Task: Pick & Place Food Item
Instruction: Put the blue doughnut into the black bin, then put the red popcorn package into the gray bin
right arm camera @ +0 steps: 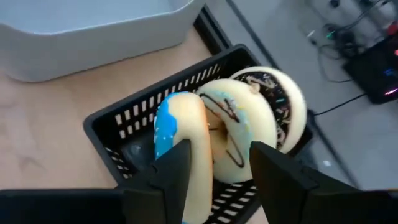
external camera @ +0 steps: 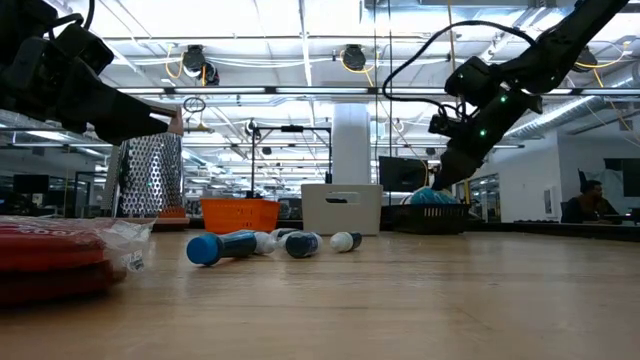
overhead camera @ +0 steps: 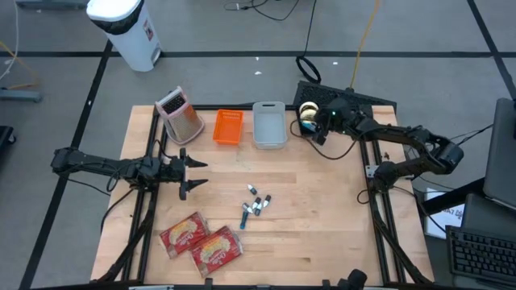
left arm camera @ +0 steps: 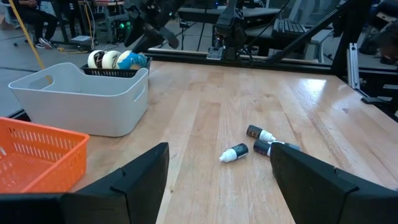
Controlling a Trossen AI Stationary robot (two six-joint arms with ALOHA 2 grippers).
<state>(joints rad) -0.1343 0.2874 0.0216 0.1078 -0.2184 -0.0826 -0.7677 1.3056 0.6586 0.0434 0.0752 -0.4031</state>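
Observation:
Three iced donuts stand on edge in a black slotted basket at the table's far right: a blue one, a white one with chocolate drizzle and a chocolate-topped one. My right gripper hovers open just over them, slanting down, with its fingers astride the white donut; in the high view my right gripper sits over the basket. My left gripper waits open over the table's left side, with nothing between its fingers.
A grey bin, an orange basket and a metal grater line the far edge. Several small bottles lie mid-table. Two red food packets lie near the front left edge.

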